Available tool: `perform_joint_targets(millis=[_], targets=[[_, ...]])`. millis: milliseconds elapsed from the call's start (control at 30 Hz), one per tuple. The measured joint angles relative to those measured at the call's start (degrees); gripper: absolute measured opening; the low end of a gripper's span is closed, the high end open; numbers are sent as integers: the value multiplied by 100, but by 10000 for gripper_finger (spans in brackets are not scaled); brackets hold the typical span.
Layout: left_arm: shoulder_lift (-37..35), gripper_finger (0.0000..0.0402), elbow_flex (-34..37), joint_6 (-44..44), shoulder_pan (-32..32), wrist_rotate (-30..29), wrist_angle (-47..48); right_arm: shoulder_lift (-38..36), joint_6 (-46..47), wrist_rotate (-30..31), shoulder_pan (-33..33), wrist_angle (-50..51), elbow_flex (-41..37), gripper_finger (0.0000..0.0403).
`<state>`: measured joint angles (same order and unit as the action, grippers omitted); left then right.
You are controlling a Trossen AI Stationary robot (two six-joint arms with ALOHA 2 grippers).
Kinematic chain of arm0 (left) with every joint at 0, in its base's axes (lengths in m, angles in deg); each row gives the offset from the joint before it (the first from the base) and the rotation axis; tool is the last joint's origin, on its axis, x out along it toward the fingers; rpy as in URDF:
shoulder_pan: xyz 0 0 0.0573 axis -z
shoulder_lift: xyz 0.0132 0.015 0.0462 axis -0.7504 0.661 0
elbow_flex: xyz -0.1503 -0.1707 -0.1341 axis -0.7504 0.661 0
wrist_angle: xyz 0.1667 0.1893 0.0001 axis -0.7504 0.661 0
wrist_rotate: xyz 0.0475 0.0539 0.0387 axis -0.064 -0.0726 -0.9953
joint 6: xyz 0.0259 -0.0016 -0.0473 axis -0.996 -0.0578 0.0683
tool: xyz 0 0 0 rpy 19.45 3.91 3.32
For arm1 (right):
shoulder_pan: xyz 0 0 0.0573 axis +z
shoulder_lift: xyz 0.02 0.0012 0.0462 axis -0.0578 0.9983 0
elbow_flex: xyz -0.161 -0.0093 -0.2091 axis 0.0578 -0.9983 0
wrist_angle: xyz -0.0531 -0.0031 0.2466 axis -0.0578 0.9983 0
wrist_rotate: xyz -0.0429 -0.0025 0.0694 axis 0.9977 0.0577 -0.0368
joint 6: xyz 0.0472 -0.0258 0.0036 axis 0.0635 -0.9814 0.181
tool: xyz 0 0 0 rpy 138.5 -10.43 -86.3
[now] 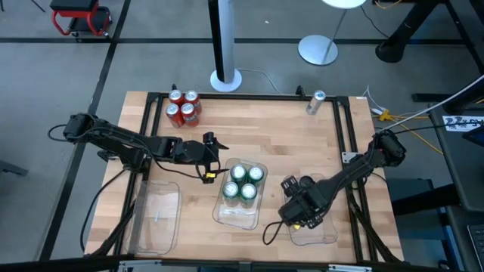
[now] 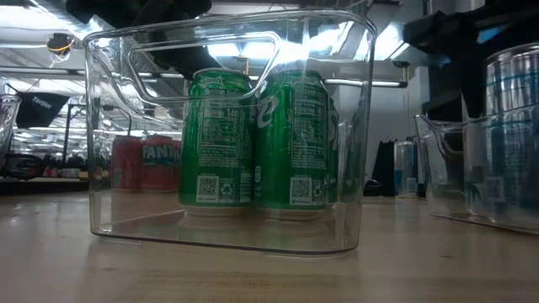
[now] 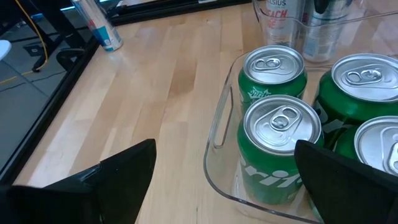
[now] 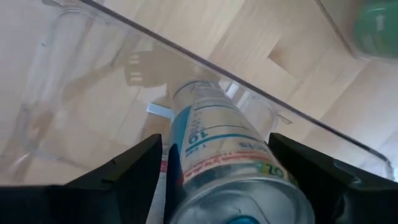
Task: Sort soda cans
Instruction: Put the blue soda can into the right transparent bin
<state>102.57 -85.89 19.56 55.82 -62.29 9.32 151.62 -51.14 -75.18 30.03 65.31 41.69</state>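
Four green cans (image 1: pixel 243 182) upright in the middle clear tray (image 1: pixel 240 214), centre of the worktop (image 1: pixel 287 128). Four red cans (image 1: pixel 182 107) clustered upper left, one silver can (image 1: pixel 315 102) alone at upper right. Left hand (image 1: pixel 214 160) spread and empty, just left of the green cans. Right hand (image 1: pixel 296 210) pinching a silver-grey can (image 4: pixel 233 155) over the lower-right tray (image 1: pixel 327 233)
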Motion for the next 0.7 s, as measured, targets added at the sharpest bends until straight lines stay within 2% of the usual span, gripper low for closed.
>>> perform_joint_targets(millis=[167,267,467,700], targets=[[0,371,0,-7,0,0,-1,0,-104,-139,0,223,361,295],[0,371,1,-9,0,0,-2,0,-292,-19,0,507,760,295],[0,371,0,-11,0,0,-4,-2,-412,878,-36,1561,1703,296],[0,371,0,-22,0,0,-4,-9,-1172,2481,-228,2410,2407,296]])
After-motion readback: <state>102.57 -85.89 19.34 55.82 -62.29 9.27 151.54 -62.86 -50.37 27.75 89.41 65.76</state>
